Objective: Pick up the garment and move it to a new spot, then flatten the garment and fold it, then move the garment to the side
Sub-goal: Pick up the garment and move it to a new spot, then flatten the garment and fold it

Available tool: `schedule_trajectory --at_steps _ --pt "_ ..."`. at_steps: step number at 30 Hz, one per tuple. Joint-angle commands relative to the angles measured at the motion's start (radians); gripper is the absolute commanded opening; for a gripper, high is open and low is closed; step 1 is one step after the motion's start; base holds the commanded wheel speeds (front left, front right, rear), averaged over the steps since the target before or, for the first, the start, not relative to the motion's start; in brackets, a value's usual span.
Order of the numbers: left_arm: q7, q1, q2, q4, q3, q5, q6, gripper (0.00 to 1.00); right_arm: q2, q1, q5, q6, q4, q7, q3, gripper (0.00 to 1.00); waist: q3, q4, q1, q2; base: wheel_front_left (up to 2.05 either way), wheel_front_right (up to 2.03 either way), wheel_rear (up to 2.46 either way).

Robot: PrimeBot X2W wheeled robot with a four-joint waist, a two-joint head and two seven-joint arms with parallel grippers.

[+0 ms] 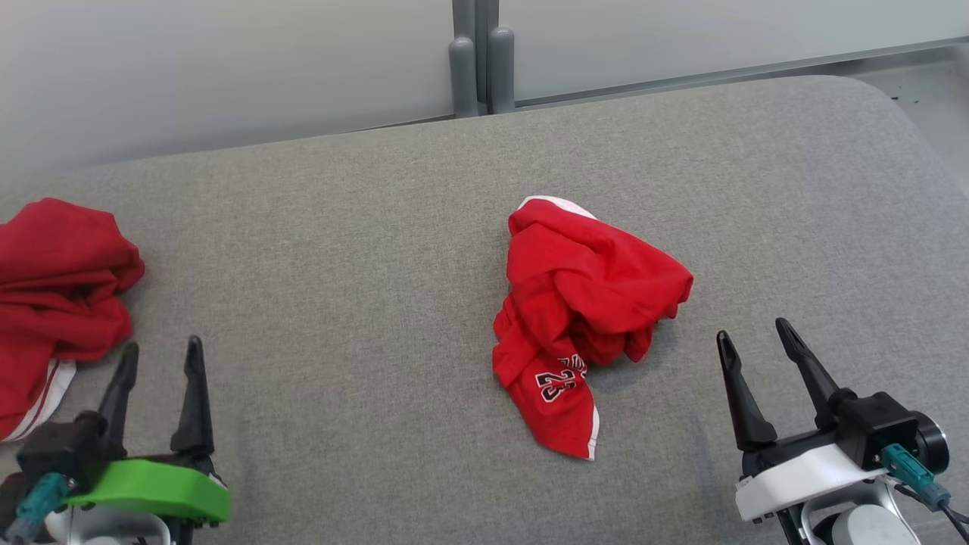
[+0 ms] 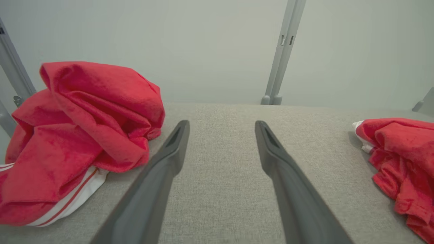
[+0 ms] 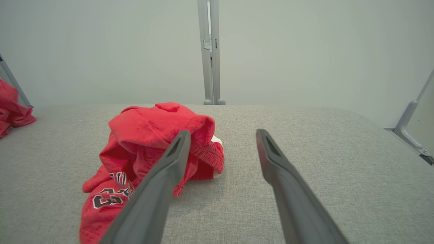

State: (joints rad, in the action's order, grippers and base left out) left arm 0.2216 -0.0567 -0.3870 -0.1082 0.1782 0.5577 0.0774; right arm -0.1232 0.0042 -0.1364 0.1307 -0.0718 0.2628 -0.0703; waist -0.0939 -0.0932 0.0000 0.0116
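The crumpled red garment numbered 23 [image 1: 583, 303] lies in the middle of the grey fabric tabletop [image 1: 341, 265], with nothing touching it. The right end effector [image 1: 752, 329] is near it, jaws spread and empty. The left end effector [image 1: 163, 344], also spread and empty, is beside a second red garment [image 1: 53, 288].

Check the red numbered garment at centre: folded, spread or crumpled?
Crumpled: the red numbered fabric garment lies bunched in an uneven, wrinkled heap.

Grey fabric-covered counter [image 1: 341, 250], far-right corner rounded. Crumpled red cloth pile [image 1: 53, 288] with white striped trim sits at the counter's left edge, partly cut off by the frame. Behind the counter are pale frosted panels [image 1: 227, 60], with twin grey posts [image 1: 500, 68] at the seam. A strip of floor [image 1: 931, 91] shows at far right.
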Motion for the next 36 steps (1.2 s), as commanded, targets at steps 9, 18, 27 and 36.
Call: schedule_trajectory --at_steps 9,18,27,36 --pt "0.044 0.102 0.063 -0.039 -0.045 -0.133 -0.125 1.0 -0.019 0.019 0.013 0.0 -0.035 0.003 -0.016 1.0 0.03 0.001 0.0 -0.0116 0.0 0.0 0.0" --pt "0.044 0.189 0.16 -0.054 -0.137 -0.225 -0.189 1.0 -0.006 0.046 0.017 0.0 -0.069 0.003 -0.014 1.0 0.063 0.014 0.0 -0.0116 0.0 0.0 0.0" --pt "0.044 0.215 0.225 -0.036 -0.187 -0.272 -0.206 1.0 0.004 0.064 0.021 0.0 -0.068 0.003 0.003 1.0 0.078 0.03 0.0 -0.0116 0.0 0.0 0.0" --pt "0.044 0.167 0.23 -0.056 -0.041 -0.27 -0.209 1.0 -0.003 0.04 0.02 0.0 -0.053 0.003 -0.009 1.0 0.072 0.029 0.0 -0.0116 0.0 0.0 0.0"
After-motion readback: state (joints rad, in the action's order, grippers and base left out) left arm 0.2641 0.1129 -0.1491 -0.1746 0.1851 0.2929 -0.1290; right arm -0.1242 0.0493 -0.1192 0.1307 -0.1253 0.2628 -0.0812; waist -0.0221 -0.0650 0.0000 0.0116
